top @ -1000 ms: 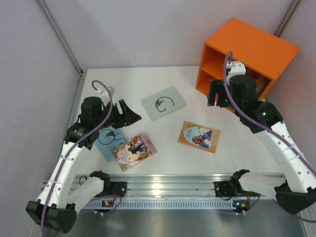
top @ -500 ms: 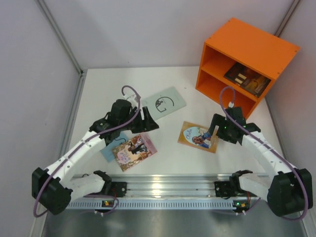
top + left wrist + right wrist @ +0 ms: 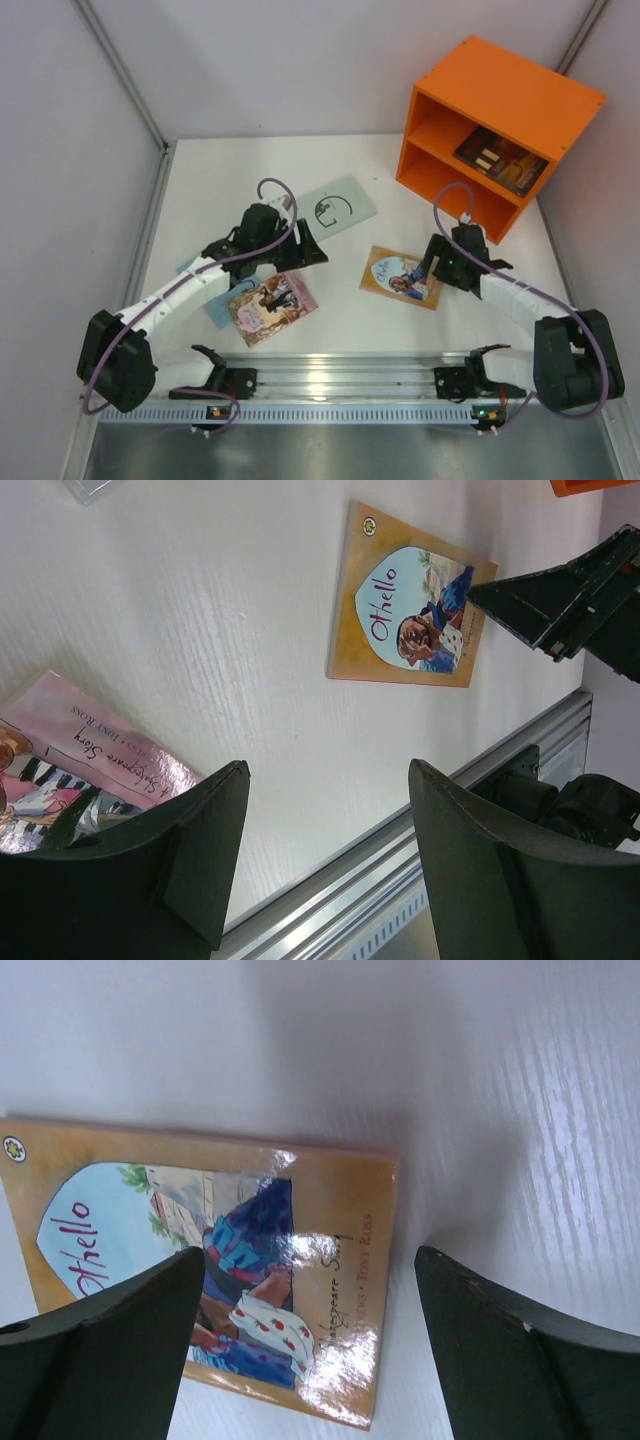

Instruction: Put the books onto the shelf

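The orange shelf [image 3: 500,120] stands at the back right with a dark brown book [image 3: 498,160] lying in its upper compartment. An orange-edged book [image 3: 403,277] lies flat on the table. My right gripper [image 3: 432,262] hangs open low over its right end, the book's edge [image 3: 250,1230] showing between the right gripper's [image 3: 310,1255] jaws. A pink book [image 3: 272,305] overlaps a light blue book [image 3: 218,305], and a pale green book [image 3: 333,208] lies farther back. Above bare table beside the pink book [image 3: 90,750], my left gripper [image 3: 305,250] [image 3: 328,770] stands open and empty.
A metal rail [image 3: 330,380] runs along the table's near edge, holding both arm bases. Grey walls close in on the left, back and right. The shelf's lower compartment [image 3: 440,170] faces the table.
My right arm has drawn back from the shelf, leaving the dark brown book inside, and dropped to the orange-edged book. My left arm has swung right, off the light blue book toward the middle.
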Tool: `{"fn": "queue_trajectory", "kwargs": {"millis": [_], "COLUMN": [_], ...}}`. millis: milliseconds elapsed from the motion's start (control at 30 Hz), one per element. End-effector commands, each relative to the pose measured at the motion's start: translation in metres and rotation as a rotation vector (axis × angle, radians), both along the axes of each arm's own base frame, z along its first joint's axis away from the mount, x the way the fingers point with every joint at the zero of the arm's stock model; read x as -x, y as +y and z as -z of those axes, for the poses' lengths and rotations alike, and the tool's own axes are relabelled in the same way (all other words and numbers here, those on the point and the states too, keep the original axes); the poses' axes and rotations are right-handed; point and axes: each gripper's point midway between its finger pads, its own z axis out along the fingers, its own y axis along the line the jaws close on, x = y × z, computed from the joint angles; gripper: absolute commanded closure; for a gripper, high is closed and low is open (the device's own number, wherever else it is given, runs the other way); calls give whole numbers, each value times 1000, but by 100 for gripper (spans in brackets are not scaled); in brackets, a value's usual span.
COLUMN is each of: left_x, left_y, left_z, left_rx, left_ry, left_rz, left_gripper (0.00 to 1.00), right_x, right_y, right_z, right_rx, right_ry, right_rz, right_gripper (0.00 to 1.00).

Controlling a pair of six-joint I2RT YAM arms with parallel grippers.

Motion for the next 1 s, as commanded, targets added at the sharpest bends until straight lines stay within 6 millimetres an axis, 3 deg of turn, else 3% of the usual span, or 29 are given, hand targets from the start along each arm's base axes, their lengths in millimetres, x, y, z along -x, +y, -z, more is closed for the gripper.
{"fn": "queue_trajectory", "kwargs": {"millis": [0,233,333,533,833,967], "left_x": [-5,-7,-6,1,3,4], "left_y": [-6,0,-2,4,17,11], "left_z": [-9,-11,-14,-18,-23,-10], "left_rx": [48,50,64,52,34,32], "left_ry": [-42,-45,-43,-19,-33,-7], "left_rz": [10,0,12,-9,-67,-36], "left_gripper": [30,30,30,30,28,32], "right_x": [-25,-29,-28,-33,-35,-31], "right_y": [6,11,12,19,51,58], "right_z": [-4,8,14,3,-40,-57], "right_rx": [-35,-84,-85,-120,-299,-347], "right_ry": [-104,-73,-45,-85,-171,-204], "right_rz": [-44,-16,-10,-43,-117,-137], "right_gripper": [14,31,47,98,100,100]}}
